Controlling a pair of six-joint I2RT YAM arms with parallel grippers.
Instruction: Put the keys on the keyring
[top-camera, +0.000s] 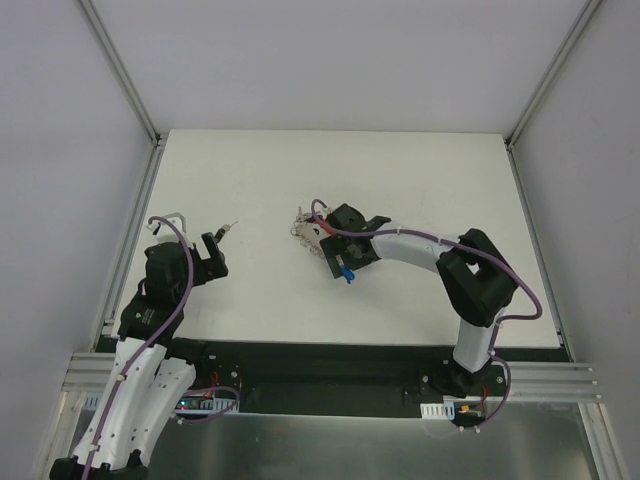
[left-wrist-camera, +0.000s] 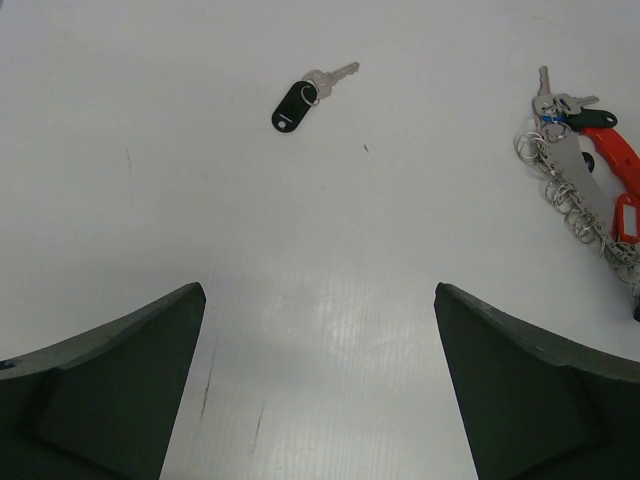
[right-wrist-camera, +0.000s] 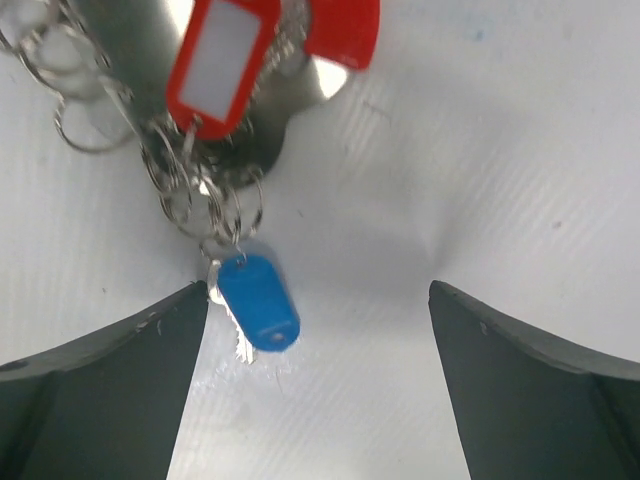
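Our left pincer (left-wrist-camera: 318, 300) hangs spread wide and empty over the worktop (top-camera: 420, 170). The loose black key (left-wrist-camera: 300, 98) lies flat ahead of it, left of the worktop's middle and well apart from the keyring (left-wrist-camera: 578, 172) near the centre. Our right pincer (right-wrist-camera: 318, 295) is spread too, above the bunch's blue key (right-wrist-camera: 258, 302). We judge it best to lower the left squarely over the black head and close on its narrow edges, leaving its hole free.
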